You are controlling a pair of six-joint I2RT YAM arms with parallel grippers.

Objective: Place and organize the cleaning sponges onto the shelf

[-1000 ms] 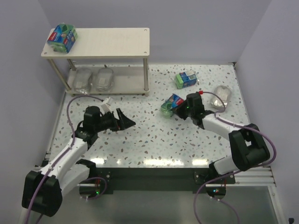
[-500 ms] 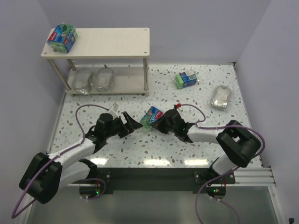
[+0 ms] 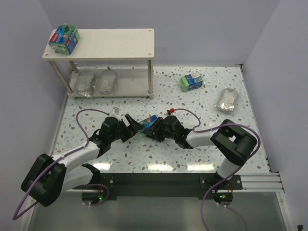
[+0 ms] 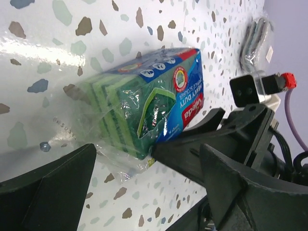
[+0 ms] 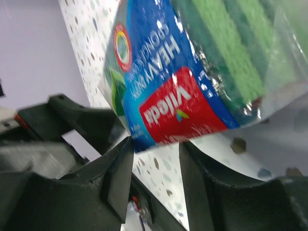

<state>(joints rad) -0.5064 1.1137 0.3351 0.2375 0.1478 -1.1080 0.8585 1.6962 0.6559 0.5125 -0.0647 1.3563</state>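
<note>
Speckled white surface [image 3: 144,156], lilac walls. Both arms lie low and stretched inward, hands meeting tip to tip at centre. Right hand [image 3: 153,129] is opening, letting go of the labelled end of one green sponge pack [image 4: 144,110]; whether the pack touches the surface cannot be told. Left hand [image 3: 135,126] is spread wide, its fingers [image 4: 48,192] flanking the pack's free end without contact. Shelf [image 3: 115,43]: one green pack [image 3: 64,39] on top board, two grey scourers [image 3: 96,82] on lower. Far right of surface: second green pack [image 3: 192,82], a scourer [image 3: 227,101].
</note>
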